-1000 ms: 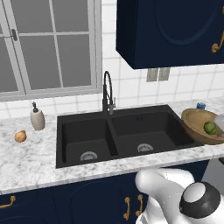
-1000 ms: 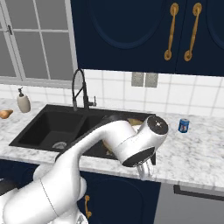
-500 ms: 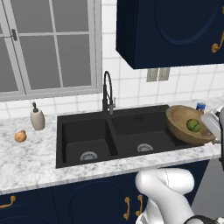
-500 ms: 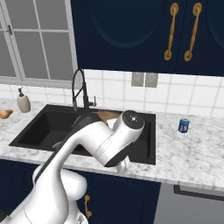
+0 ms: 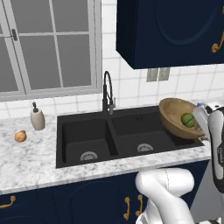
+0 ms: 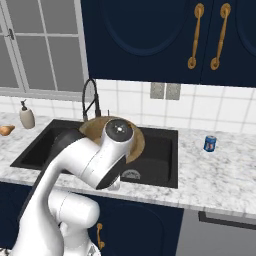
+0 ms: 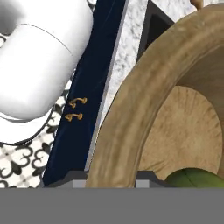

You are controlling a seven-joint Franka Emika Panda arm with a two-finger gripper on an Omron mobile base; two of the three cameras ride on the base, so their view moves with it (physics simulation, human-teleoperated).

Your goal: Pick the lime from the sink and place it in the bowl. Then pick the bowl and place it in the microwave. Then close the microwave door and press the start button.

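Bowl (image 7: 131, 113) rim fills the hand view right at the gripper (image 7: 113, 181), running up between the two dark tips, so the jaws look clamped on the near wall of the wooden bowl at a narrow setting. The lime (image 7: 192, 178) sits inside it, low against the same wall, just past the fingers.

From the left base view the bowl (image 5: 177, 120) hangs in the air, tipped toward the camera, over the right edge of the sink (image 5: 127, 135). The lime (image 5: 188, 120) rests in its lower side, close to where the arm comes in from the right. The bowl appears lifted clear of the counter (image 5: 30, 153) rather than resting on it, though the exact gap is hard to judge.

In the right base view the arm's wrist hides most of the bowl (image 6: 134, 145), which shows as a brown arc above the right basin of the sink (image 6: 155, 160).

So the first step looks done and the carry to the microwave is under way. The microwave is not visible in these pictures, so which way it lies from the gripper cannot be told. What matters for the carry is the tilt: the bowl's open face leans to the low side where the lime sits, so levelling it would lower the chance of the fruit rolling out.

Further back are the black tap (image 5: 107, 92), a soap bottle (image 5: 37, 118), an orange-brown lump (image 5: 20, 136) on the left counter, and a small blue can (image 6: 210, 143) on the right.
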